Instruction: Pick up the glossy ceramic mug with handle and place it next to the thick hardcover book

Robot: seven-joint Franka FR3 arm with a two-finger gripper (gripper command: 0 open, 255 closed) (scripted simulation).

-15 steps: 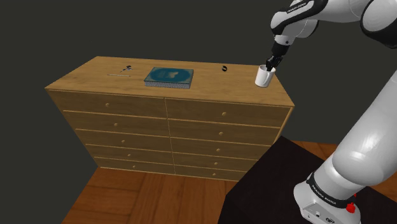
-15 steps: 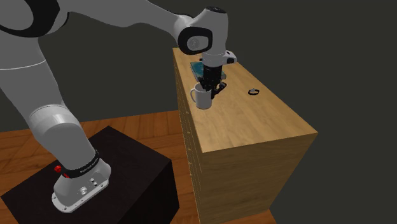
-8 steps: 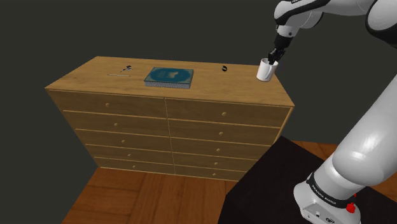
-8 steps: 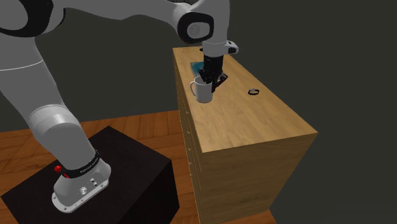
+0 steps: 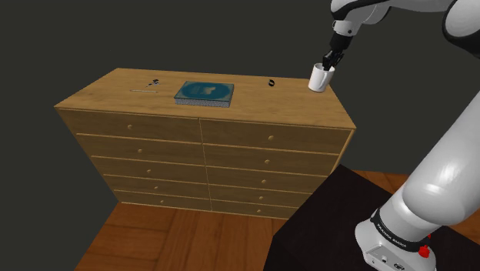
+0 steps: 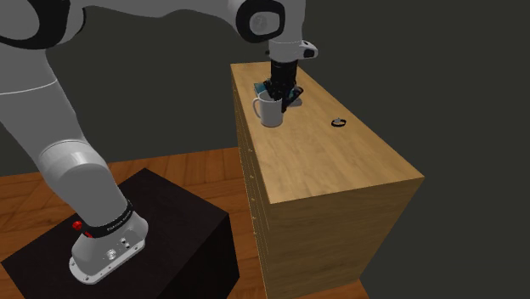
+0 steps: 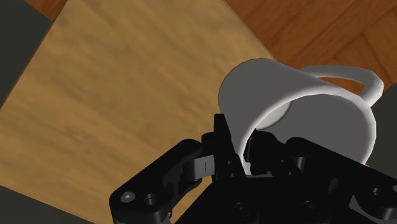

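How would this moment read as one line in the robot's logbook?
stage: lifting | gripper: shut on white mug rim | mug: higher than a second ago, over dresser corner | book: flat on dresser, apart from mug

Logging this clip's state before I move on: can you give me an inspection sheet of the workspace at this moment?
Surface: wooden dresser top, rows of drawers below.
Job's things: white mug gripped at its rim, apparently clear of the top near one end; teal book lying flat, well apart from it.
Clutter: small black ring; thin stick and tiny dark item past the book.
Grippers: gripper shut on the mug's wall.
Cables: nothing seen.
Surroundings: wooden floor, black stand, dark plain walls.
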